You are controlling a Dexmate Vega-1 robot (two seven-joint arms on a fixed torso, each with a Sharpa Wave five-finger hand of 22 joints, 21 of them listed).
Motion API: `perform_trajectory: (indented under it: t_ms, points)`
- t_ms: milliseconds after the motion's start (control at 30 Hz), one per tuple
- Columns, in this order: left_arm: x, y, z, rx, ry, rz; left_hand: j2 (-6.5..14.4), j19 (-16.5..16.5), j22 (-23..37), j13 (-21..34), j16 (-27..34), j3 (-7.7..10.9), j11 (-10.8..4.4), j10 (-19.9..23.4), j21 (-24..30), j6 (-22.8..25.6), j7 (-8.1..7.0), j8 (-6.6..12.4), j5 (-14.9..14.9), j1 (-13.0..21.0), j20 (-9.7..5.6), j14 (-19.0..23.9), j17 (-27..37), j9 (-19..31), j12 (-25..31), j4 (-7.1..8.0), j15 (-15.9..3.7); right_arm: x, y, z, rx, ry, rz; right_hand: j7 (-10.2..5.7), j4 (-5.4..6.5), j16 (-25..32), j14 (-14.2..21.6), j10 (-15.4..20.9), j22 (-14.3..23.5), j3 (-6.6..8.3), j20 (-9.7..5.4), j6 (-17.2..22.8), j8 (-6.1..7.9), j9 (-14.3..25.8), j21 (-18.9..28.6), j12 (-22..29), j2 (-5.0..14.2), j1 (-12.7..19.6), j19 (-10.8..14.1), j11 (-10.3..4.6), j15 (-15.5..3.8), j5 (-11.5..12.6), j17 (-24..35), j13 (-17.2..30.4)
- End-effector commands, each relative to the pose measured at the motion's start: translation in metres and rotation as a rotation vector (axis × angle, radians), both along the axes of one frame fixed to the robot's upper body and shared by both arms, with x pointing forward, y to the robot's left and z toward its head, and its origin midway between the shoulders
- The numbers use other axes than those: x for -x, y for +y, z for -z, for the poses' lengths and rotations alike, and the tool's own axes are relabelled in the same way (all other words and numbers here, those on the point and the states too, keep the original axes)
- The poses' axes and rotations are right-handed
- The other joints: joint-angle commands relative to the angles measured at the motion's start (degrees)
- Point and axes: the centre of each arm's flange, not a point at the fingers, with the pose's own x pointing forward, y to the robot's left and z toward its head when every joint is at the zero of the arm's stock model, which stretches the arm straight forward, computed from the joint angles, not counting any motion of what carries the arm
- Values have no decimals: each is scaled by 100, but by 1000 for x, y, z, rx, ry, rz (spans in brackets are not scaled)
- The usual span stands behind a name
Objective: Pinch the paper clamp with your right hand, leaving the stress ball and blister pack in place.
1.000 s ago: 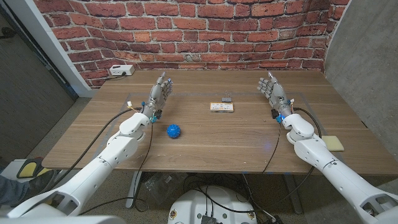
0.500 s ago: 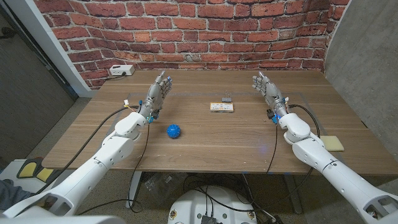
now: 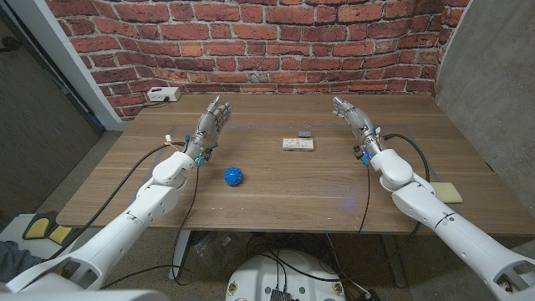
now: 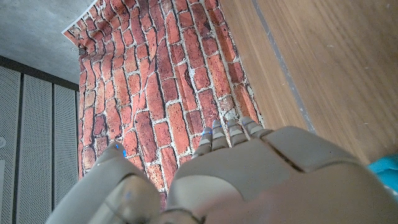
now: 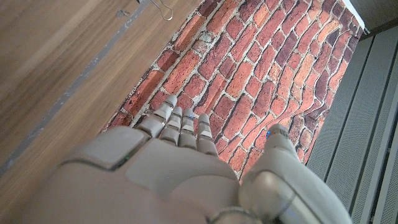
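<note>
A small black paper clamp (image 3: 304, 132) sits on the wooden table (image 3: 276, 188) just behind a flat blister pack (image 3: 298, 144). The spiky blue stress ball (image 3: 233, 176) lies nearer the front, left of the middle. My right hand (image 3: 351, 119) is held above the table to the right of the clamp, fingers stretched out and apart, holding nothing. In the right wrist view the clamp's wire handle (image 5: 163, 7) shows beyond my right hand (image 5: 180, 168). My left hand (image 3: 211, 121) is raised behind and left of the ball, fingers extended and empty; the ball's edge (image 4: 385, 168) shows beside my left hand (image 4: 249, 168).
A white power box (image 3: 163, 95) sits at the table's back left corner under the brick wall. A pale yellow sponge (image 3: 449, 191) lies near the right edge. Cables run along both forearms.
My right hand has shifted left and slightly back, closing toward the clamp. The left hand has barely moved. Clamp, blister pack and ball stay put.
</note>
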Motion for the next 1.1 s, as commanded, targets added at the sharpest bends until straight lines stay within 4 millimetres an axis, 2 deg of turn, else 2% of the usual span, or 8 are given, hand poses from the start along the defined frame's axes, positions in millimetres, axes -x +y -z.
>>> perform_trajectory:
  t_ms: [33, 400, 467, 567, 733, 867, 967, 1100]
  points:
    - [7, 2, 6, 15, -20, 5, -9, 21, 34, 8, 29, -29, -13, 99, -7, 64, 12, 29, 46, 62, 16, 27, 20, 7, 49, -13, -21, 5, 15, -19, 119, -66, 61, 45, -51, -15, -63, -35, 6, 26, 6, -76, -19, 7, -40, 2, -11, 102, -22, 3, 2, 2, 17, 23]
    - [10, 3, 7, 13, -28, 20, 1, 28, 32, 9, 24, -48, -35, 153, -37, 143, 24, 40, 61, 92, 32, 68, 20, 7, 52, -27, -43, 3, 28, -31, 204, -93, 119, 144, -108, -29, -163, -43, 4, 81, 23, -206, -8, 12, -109, 19, -32, 306, -99, 39, 38, 2, 17, 28]
    - [10, 2, 7, 10, -30, 21, 4, 30, 32, 9, 25, -50, -30, 156, -40, 150, 25, 40, 63, 97, 34, 78, 20, 8, 51, -29, -43, 3, 29, -33, 220, -96, 134, 131, -120, -6, -167, 54, 6, 134, 24, 14, 117, 33, -141, 77, -41, 495, -91, 74, 27, 0, 19, 38]
    - [10, 2, 8, 13, -30, 22, 6, 27, 32, 9, 22, -53, -34, 164, -47, 154, 24, 38, 65, 102, 41, 81, 20, 8, 51, -31, -44, 3, 32, -35, 239, -101, 146, 125, -117, 3, -156, 123, 7, 147, 26, 107, 159, 44, -149, 108, -46, 548, -86, 81, 27, -1, 19, 42]
    - [9, 2, 10, 18, -28, 29, 12, 31, 32, 10, 19, -58, -36, 183, -56, 165, 22, 35, 70, 113, 54, 89, 20, 8, 52, -35, -44, 3, 35, -37, 259, -115, 172, 160, -115, 1, -168, 61, 8, 171, 31, -99, 81, 47, -166, 87, -56, 646, -86, 42, 29, -3, 19, 48]
    - [10, 2, 12, 28, -26, 23, 17, 22, 32, 10, 6, -63, -36, 186, -68, 179, 15, 34, 74, 122, 62, 73, 20, 8, 48, -39, -50, 3, 38, -38, 285, -122, 202, 111, -96, 1, -194, -130, 14, 194, 109, -685, -66, 38, -203, 29, -107, 822, -104, 5, 9, -15, 19, 46]
    - [11, 1, 13, 35, -27, 19, 25, -10, 34, 10, -17, -69, -38, 179, -93, 211, 29, 38, 79, 134, 44, 28, 20, 9, 37, -43, -64, 3, 39, -40, 315, -124, 226, 87, -84, -22, -269, -269, 17, 197, 144, -781, -51, 40, -225, -14, -117, 861, -144, 10, 7, -17, 20, 44]
    - [12, 1, 14, 35, -27, 21, 31, -17, 35, 11, -25, -75, -25, 175, -108, 227, 30, 36, 85, 145, 21, 21, 20, 9, 28, -47, -71, 4, 42, -42, 352, -131, 250, 155, -76, -18, -294, -316, 19, 203, 121, -642, 38, 45, -242, -13, -121, 905, -180, 1, 16, -18, 21, 44]
